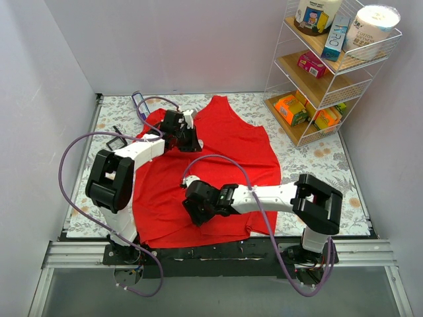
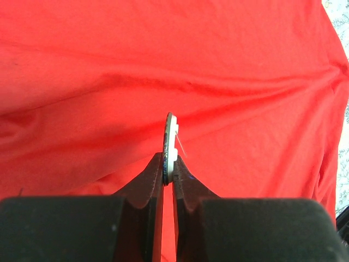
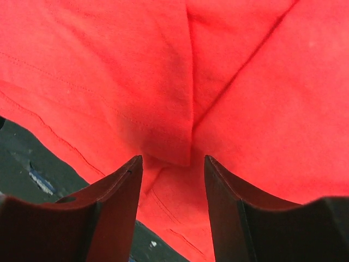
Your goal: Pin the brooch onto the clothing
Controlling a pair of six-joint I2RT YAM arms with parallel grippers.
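Observation:
The red tank top (image 1: 225, 152) lies spread on the floral table cover. My left gripper (image 1: 192, 142) hovers over its upper left part, near the shoulder strap. In the left wrist view the gripper (image 2: 169, 172) is shut on the brooch (image 2: 170, 139), a thin disc seen edge-on with a white backing and a fine pin, just above the red cloth (image 2: 163, 65). My right gripper (image 1: 192, 210) is low over the garment's lower left. In the right wrist view it (image 3: 173, 164) is open, with a raised fold of red cloth (image 3: 169, 136) between the fingers near the hem.
A white wire shelf rack (image 1: 330, 66) with boxes and bottles stands at the back right. A small dark object (image 1: 117, 140) and a purple-framed item (image 1: 140, 102) lie left of the garment. The dark table front (image 3: 22, 158) shows below the hem.

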